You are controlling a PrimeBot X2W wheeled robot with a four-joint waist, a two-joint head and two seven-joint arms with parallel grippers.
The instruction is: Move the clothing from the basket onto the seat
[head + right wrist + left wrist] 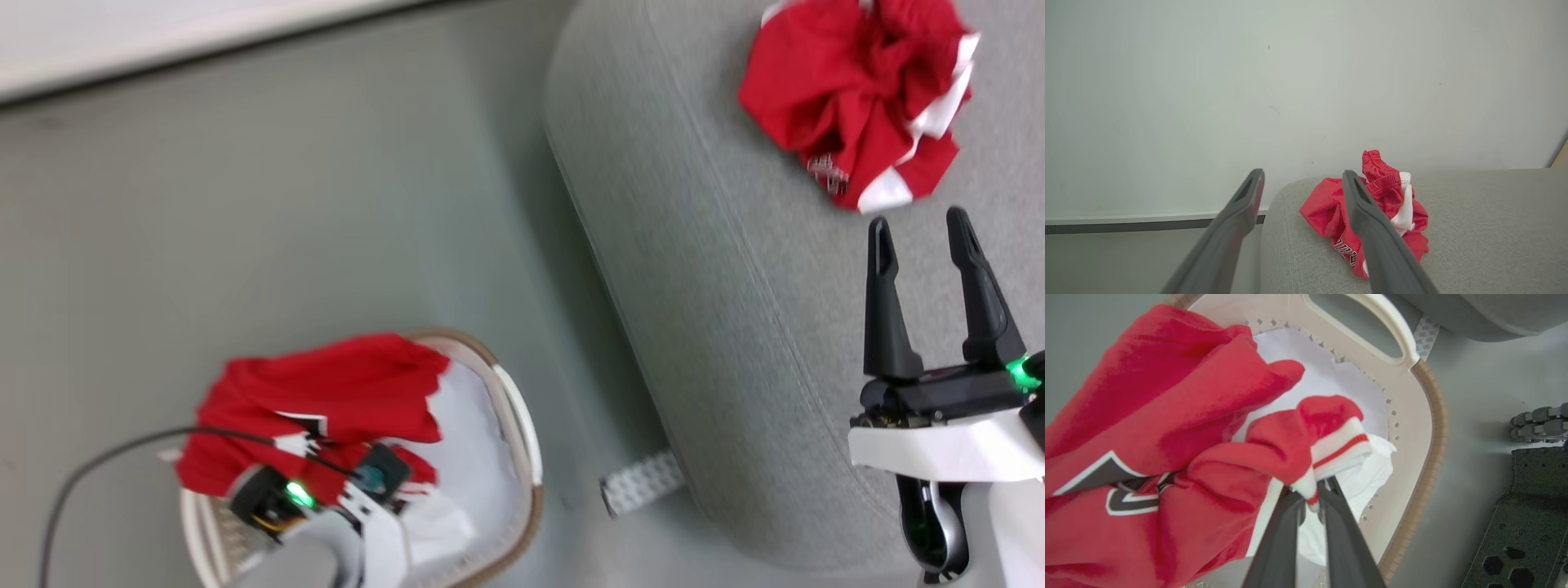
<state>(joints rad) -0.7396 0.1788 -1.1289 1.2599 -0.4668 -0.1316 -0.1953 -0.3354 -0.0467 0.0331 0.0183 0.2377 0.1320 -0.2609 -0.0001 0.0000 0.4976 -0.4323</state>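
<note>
Clothing [1290,441] trim is pinched by left gripper [1312,494] inside basket [1437,428] rim; right gripper [918,224] gapes above seat [735,327].

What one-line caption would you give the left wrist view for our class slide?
Left gripper pinches the striped cuff of red clothing in the cream basket.

Left gripper [1312,496] pinched closed; right gripper [918,222] wide open, fingers level.

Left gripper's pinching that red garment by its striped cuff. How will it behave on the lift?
Likely floppy: the red garment lies in soft folds, so it should hang and trail below the left gripper. Probably light, being thin fabric. A fold draped over the basket rim might drag or catch.
</note>
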